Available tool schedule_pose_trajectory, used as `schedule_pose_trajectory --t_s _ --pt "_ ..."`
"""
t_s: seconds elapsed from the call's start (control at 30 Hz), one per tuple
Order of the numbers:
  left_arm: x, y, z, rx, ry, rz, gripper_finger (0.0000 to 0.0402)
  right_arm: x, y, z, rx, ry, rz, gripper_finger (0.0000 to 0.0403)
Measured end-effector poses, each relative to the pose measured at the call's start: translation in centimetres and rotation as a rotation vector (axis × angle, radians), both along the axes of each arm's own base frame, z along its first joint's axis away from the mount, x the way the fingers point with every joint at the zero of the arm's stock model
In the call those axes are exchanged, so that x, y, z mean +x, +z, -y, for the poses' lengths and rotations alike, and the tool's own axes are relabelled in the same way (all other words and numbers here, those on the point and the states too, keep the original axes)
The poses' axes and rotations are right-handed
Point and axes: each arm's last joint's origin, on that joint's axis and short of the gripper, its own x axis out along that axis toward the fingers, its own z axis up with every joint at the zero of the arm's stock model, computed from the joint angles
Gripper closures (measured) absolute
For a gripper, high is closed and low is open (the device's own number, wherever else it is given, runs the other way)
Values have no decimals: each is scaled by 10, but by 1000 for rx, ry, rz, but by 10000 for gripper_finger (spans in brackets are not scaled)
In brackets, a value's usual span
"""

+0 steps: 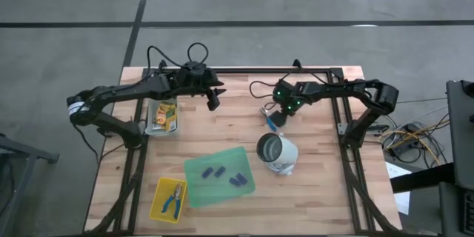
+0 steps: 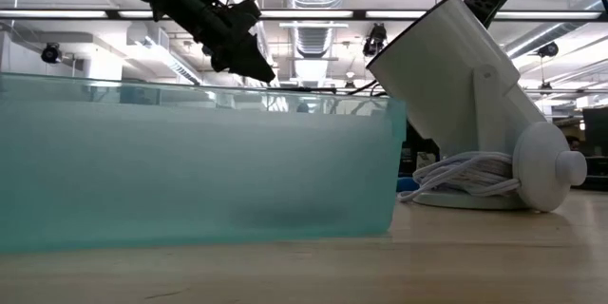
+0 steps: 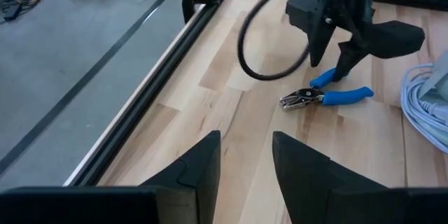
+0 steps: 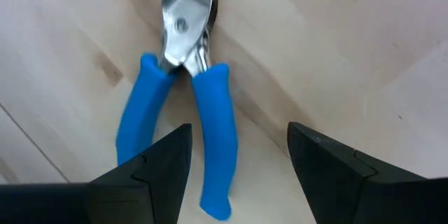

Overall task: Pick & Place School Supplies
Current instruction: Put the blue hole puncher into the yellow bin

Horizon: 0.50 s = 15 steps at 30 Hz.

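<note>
right gripper point(image 4: 238, 168): fingers spread wide, straddling 1 handle of blue-handled tool point(image 4: 185, 91), holding nothing | left gripper point(image 3: 245, 164): open, empty

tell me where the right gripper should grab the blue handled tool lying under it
Grip one blue handle of the blue-handled tool, coming straight down from above. It lies flat on the table, so only a top approach fits. The handles are thicker and splayed apart, while the metal nose is thin and tapered. The right gripper already hangs open above the handles; the jaws likely straddle one.
</note>
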Motion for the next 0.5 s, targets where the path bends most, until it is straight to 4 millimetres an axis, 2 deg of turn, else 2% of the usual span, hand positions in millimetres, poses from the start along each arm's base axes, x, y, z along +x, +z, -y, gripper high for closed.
schedule_pose_trajectory --t_s 0.3,0.5 --pt "0 0 0 4 -1 4 266 1 -4 -13 -45 180 -30 182" --pt "1 2 0 17 -6 12 266 1 -4 -15 -106 175 -77 225"
